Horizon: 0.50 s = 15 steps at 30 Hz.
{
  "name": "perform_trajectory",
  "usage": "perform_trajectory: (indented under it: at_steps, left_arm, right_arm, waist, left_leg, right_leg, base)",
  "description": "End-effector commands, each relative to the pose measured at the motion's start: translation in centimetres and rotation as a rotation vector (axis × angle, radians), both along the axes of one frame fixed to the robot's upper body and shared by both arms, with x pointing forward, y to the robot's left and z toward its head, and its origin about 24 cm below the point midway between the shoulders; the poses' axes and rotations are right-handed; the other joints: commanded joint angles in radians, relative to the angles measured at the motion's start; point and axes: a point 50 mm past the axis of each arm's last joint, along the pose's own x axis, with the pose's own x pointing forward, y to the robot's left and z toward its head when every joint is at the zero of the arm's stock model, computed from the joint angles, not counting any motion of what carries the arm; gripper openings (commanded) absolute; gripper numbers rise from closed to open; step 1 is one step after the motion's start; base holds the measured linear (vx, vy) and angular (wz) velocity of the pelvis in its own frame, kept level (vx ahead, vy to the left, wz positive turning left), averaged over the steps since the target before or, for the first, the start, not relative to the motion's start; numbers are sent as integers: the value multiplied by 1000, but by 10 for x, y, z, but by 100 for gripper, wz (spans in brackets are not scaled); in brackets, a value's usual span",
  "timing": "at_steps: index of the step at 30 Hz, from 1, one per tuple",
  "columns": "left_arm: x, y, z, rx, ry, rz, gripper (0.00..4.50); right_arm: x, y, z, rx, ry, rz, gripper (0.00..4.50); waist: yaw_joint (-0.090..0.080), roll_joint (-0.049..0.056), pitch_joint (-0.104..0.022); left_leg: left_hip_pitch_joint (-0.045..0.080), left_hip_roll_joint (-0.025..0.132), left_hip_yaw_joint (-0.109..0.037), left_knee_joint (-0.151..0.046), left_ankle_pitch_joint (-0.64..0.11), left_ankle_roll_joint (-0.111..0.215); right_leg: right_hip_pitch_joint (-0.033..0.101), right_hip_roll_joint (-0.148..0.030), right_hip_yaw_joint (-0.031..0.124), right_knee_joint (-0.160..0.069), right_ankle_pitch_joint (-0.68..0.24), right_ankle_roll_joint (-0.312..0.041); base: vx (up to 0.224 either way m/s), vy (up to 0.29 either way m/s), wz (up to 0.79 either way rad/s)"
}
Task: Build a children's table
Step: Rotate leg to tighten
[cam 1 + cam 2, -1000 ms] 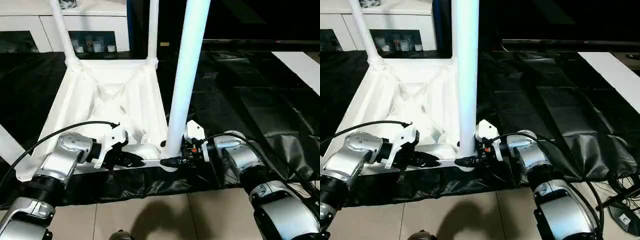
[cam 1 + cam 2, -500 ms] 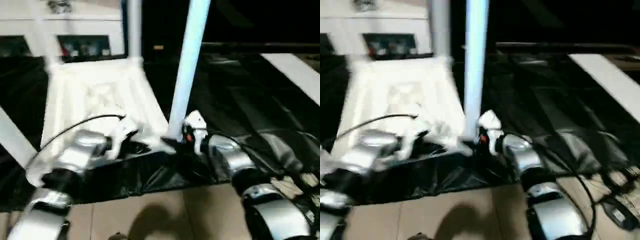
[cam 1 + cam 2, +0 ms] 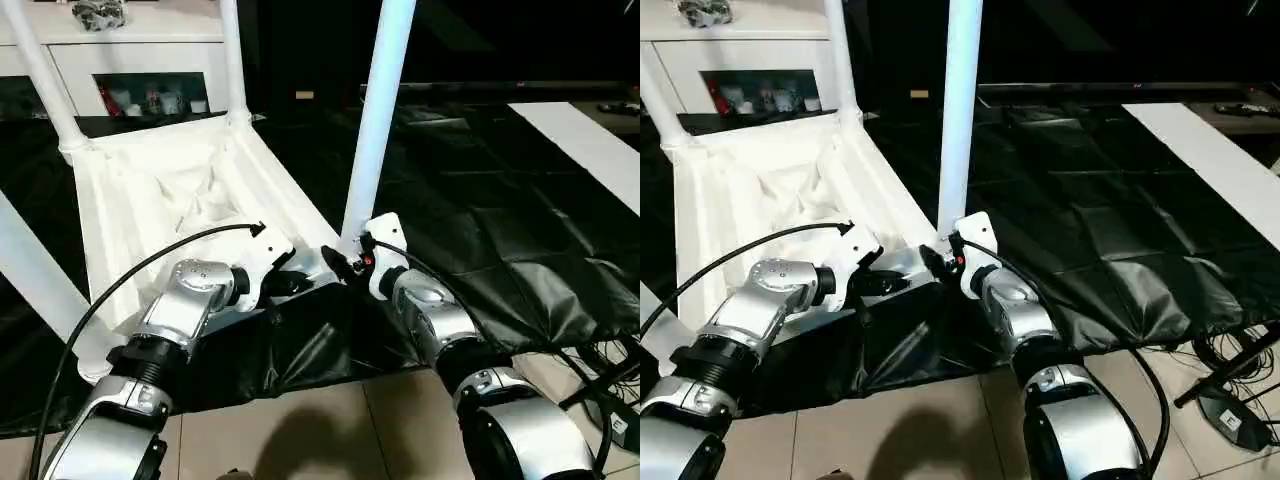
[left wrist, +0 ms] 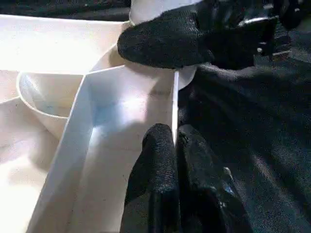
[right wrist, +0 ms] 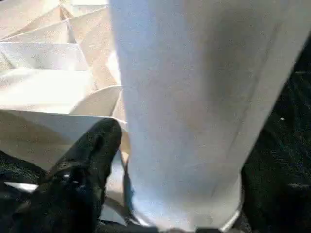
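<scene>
Children's table (image 3: 170, 190), white plastic, lying upside down on a black creased sheet (image 3: 480, 230) that covers a raised work table, its ribbed underside facing up and round tube legs rising from the corner sockets. Two far legs (image 3: 232, 55) stand toward a white glass-doored cabinet (image 3: 130, 60); the near-right leg (image 3: 378, 110) stands upright in its socket just in front of the robot. Left gripper (image 4: 174, 145): black fingers pressed together on the thin edge wall of the table's rim (image 4: 174, 104), one finger on each side, close to the near-right corner. Right gripper (image 3: 350, 262): positioned at the base of the near-right leg, one black finger (image 5: 85, 160) lying against the tube's side where it enters the socket; the pictures do not settle whether these fingers clasp the leg or stand apart from it. Black cables (image 3: 150, 262) loop over both silver forearms. Beige tiled floor (image 3: 300, 430) shows nearest the robot, with cords and a stand base (image 3: 1230, 415) at the right.
</scene>
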Motion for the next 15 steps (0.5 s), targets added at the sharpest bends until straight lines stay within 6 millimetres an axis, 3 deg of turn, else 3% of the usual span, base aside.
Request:
perform_trajectory:
  at_steps: [1, 5, 8, 9, 12, 15]
  left_arm:
    - [-11, -28, 0, -83, -6, -171, 0]
    - [-18, -12, 1, -86, 15, -269, 0]
    - [-20, -3, 4, -94, 28, -309, 0]
    - [-21, 1, 5, -97, 37, -331, 0]
    - [-23, 9, 8, -104, 60, -378, 0]
    - [-25, 14, 10, -119, 89, -428, 0]
  right_arm:
    - [-16, 35, 4, 28, -32, 298, 422]
    - [-17, 12, 3, -50, -59, 414, 430]
    - [-20, 2, 6, -42, -50, 530, 430]
    - [-22, -3, 8, -43, -45, 595, 430]
    - [-27, -12, 9, -63, -28, 735, 415]
    - [-32, -18, 9, -91, 3, 844, 386]
  waist:
    - [1, -1, -47]
    - [5, -1, -52]
    - [15, 0, -59]
    - [19, -2, -61]
    - [27, -2, -64]
    - [33, -2, -60]
  left_leg:
    - [-2, 37, -24, -72, -317, 7]
    - [-3, 37, -17, -65, -251, 33]
    - [-9, 39, -13, -57, -173, 55]
    - [-12, 38, -11, -50, -129, 81]
    - [-14, 38, -9, -42, -105, 106]
    - [-15, 39, -9, -42, -134, 105]
  right_leg:
    - [28, -76, 63, -99, -333, -150]
    - [32, -71, 63, -85, -225, -181]
    - [39, -64, 58, -66, -89, -215]
    - [40, -61, 55, -54, -6, -235]
    - [37, -63, 55, -48, 38, -252]
    - [33, -64, 54, -53, -9, -255]
  base:
    - [0, 0, 0]
    - [0, 0, 0]
    - [0, 0, 0]
    - [0, 0, 0]
    - [0, 0, 0]
    - [0, 0, 0]
